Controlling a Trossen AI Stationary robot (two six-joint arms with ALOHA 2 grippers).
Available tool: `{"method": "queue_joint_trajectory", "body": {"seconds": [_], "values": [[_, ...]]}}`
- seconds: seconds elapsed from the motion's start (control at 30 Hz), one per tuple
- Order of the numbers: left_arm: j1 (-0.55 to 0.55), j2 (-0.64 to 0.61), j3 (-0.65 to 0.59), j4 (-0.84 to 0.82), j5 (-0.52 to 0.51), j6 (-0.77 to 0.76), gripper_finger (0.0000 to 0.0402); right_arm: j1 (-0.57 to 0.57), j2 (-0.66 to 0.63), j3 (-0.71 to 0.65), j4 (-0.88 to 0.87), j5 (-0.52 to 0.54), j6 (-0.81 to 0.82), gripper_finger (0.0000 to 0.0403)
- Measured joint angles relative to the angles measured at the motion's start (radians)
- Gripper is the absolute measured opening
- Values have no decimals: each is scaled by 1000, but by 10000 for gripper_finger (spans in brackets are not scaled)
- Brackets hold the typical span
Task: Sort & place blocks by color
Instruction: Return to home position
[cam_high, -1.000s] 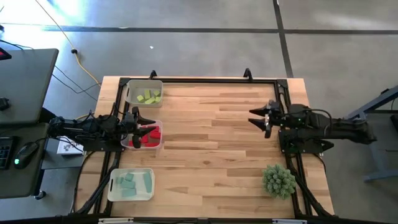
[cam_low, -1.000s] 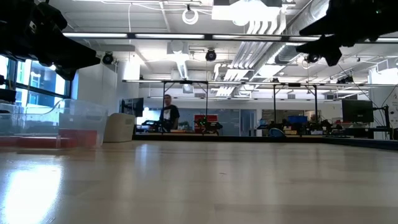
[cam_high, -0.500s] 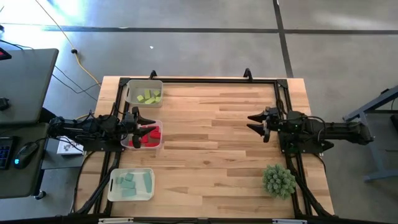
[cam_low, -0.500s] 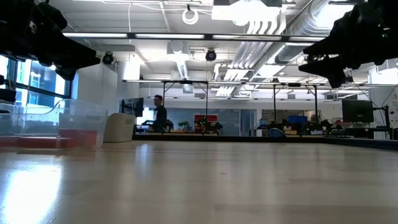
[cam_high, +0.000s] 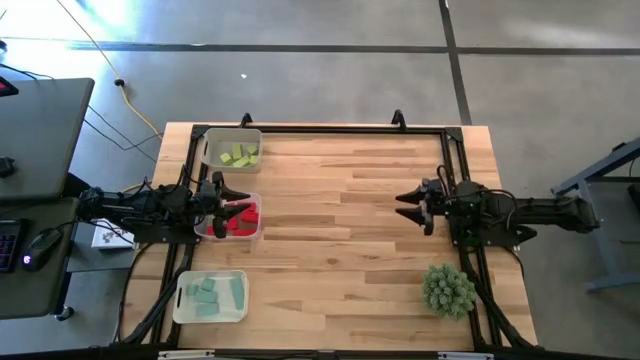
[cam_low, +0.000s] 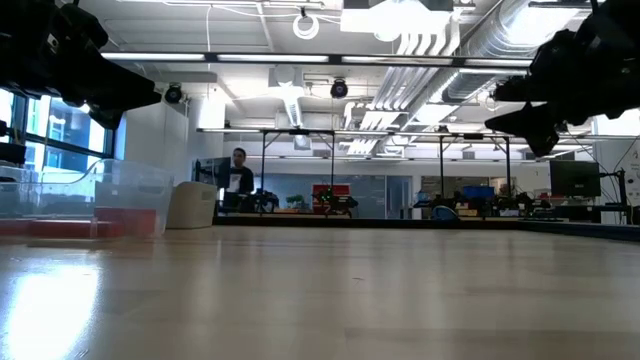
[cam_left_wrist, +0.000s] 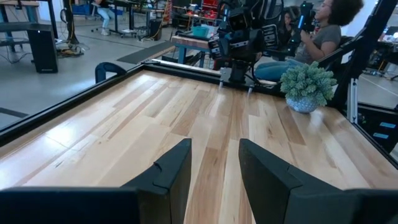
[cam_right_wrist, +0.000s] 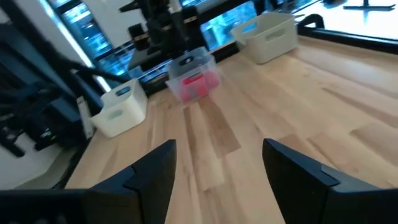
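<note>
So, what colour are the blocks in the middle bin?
The blocks are red; the high view shows it best.

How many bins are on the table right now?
3, in a row along the left arm's side of the table: one end bin holds yellow-green blocks, the middle bin red blocks, the other end bin teal blocks. None seems hidden.

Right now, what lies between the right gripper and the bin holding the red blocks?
Nothing: in the high view, only bare table runs from the right gripper to the bin of red blocks. The right wrist view agrees.
</note>
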Motion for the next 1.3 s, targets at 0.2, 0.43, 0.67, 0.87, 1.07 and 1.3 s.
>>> {"method": "queue_joint_trajectory", "body": {"seconds": [0.2,0.43,0.67,0.87,1.07,1.3], "values": [[0,0,0,0,0,0,122,0,0,-47,52,-29,0,226],[0,0,0,0,0,0,122,0,0,-56,78,-65,6,226],[0,0,0,0,0,0,122,0,1,-56,75,-69,2,226],[0,0,0,0,0,0,122,0,1,-56,75,-69,11,226],[0,0,0,0,0,0,122,0,1,-56,74,-69,27,226],[0,0,0,0,0,0,122,0,1,-56,74,-69,27,226]]}}
